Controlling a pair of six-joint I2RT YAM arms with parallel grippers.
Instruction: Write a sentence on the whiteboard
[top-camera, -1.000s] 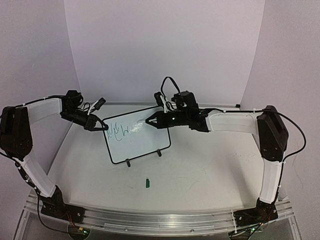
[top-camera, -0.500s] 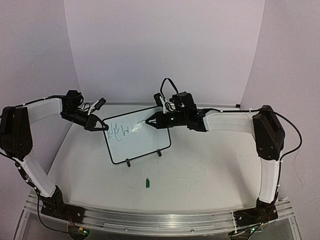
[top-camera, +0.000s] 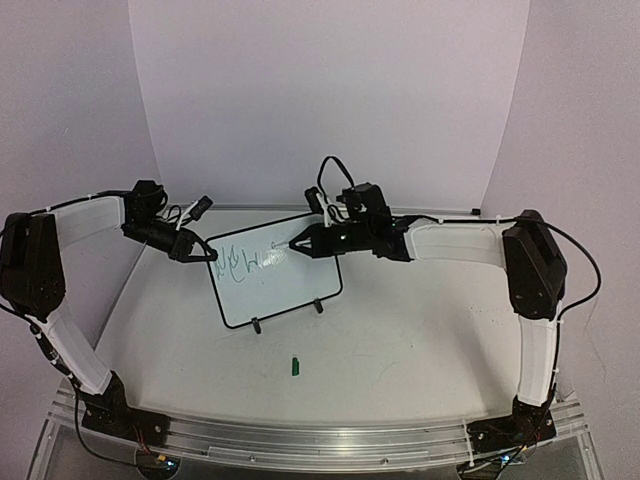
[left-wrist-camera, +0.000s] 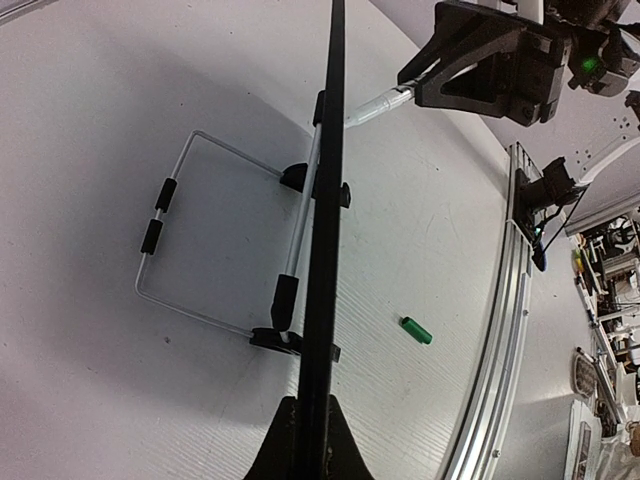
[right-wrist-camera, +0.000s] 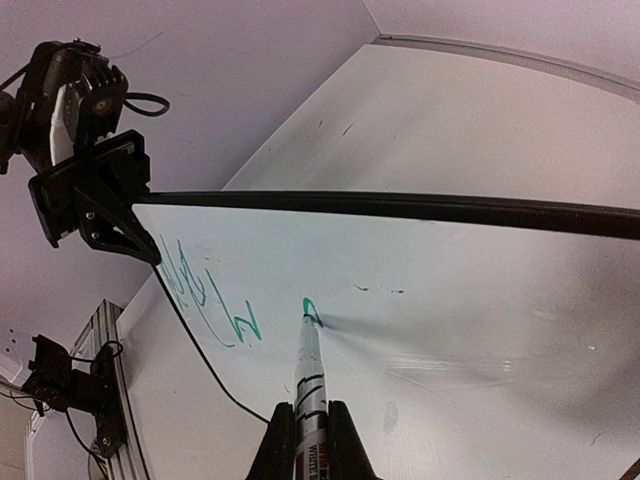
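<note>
The whiteboard (top-camera: 285, 285) stands tilted on its two black feet at the table's middle left. Green scrawl, the sentence (top-camera: 243, 260), runs along its upper left in one line. My left gripper (top-camera: 207, 250) is shut on the board's upper left edge; in the left wrist view the board (left-wrist-camera: 326, 230) is edge-on between the fingers. My right gripper (top-camera: 312, 240) is shut on a white marker (right-wrist-camera: 311, 385), whose tip touches the board (right-wrist-camera: 470, 300) at a small fresh green stroke, right of the sentence (right-wrist-camera: 205, 295).
A green marker cap (top-camera: 296, 366) lies on the table in front of the board, also in the left wrist view (left-wrist-camera: 416, 330). A wire stand (left-wrist-camera: 200, 225) props the board from behind. Aluminium rail (top-camera: 320, 440) along the near edge.
My right gripper has shifted slightly left with the marker, its tip staying on the board. The left gripper and the board have not moved.
</note>
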